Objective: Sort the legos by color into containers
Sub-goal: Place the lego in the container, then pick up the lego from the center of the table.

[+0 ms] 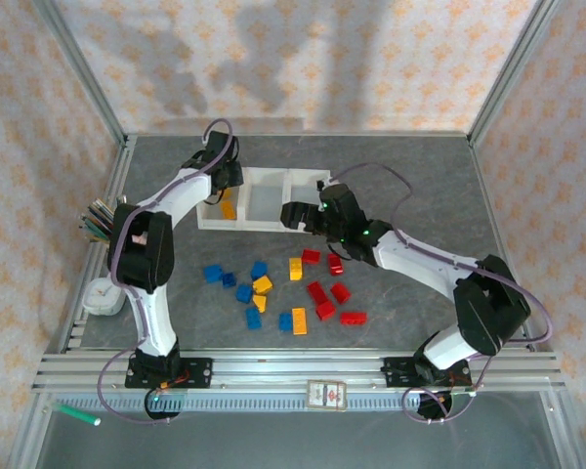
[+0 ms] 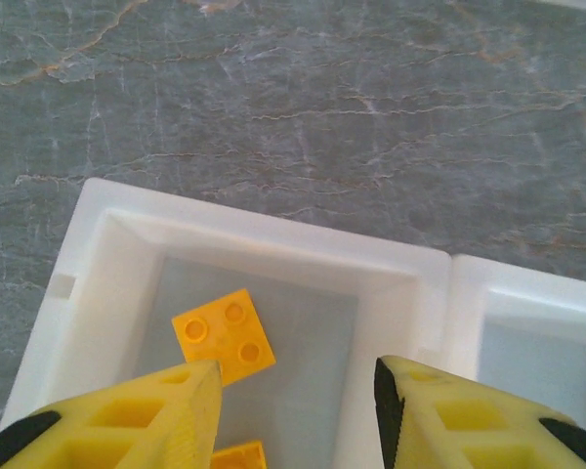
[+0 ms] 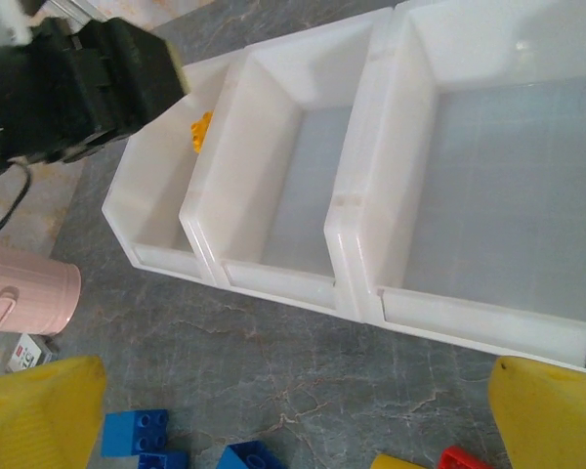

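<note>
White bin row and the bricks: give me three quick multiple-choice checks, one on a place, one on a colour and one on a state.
1. Where are the left arm's fingers?
A. Over the left-end compartment of the white translucent plastic bin row
B. Over the loose bricks on the table
C. Over the pink cup

2. What colour are the small studded plastic bricks already in the bins?
A. Red
B. Blue
C. Yellow-orange

3. How are the right arm's fingers?
A. Shut on a red brick
B. Open, nothing between them
C. Shut on a blue brick

1 A: the left wrist view looks between the fingers straight down into that compartment.
2 C: yellow-orange bricks lie on its floor.
3 B: they stand wide apart, with the bins and the grey table between them.
</note>
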Controlling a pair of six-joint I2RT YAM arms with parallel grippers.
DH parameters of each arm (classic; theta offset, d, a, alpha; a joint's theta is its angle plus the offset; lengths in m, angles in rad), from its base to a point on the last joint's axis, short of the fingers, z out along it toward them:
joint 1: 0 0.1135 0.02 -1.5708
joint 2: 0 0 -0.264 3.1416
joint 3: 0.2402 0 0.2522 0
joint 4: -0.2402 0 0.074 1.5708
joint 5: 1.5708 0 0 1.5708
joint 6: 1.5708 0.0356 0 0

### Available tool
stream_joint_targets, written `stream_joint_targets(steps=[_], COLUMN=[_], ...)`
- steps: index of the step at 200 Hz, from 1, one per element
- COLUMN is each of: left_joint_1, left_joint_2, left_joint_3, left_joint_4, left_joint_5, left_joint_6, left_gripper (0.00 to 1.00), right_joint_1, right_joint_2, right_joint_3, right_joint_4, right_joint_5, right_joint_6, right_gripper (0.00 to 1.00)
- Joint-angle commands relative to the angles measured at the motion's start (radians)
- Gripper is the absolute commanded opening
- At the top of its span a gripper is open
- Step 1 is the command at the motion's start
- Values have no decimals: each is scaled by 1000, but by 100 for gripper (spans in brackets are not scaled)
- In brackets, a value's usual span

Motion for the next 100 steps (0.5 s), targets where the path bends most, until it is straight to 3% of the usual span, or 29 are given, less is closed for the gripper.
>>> stream_joint_targets(steps=[1, 25, 55, 100], left_joint_1=[-34, -97, -236, -418], left_joint_2=[-143, -245, -369, -450], left_joint_3=[-68, -176, -322, -466], left_joint_4=[0, -2, 4, -5], left_joint_5=[64, 86, 52, 22], left_joint_6=[-22, -43, -97, -228], left_gripper=[49, 49, 51, 53], right_joint_1=[-22, -39, -59, -71], right_joint_2=[-69, -113, -180, -271], right_joint_3=[-39, -83, -152, -260], right_joint_4=[-23, -62, -108, -170], right_joint_5=[0, -2, -27, -51], right_joint_6=[-12, -16, -15, 5], right_gripper=[100, 100, 100, 100])
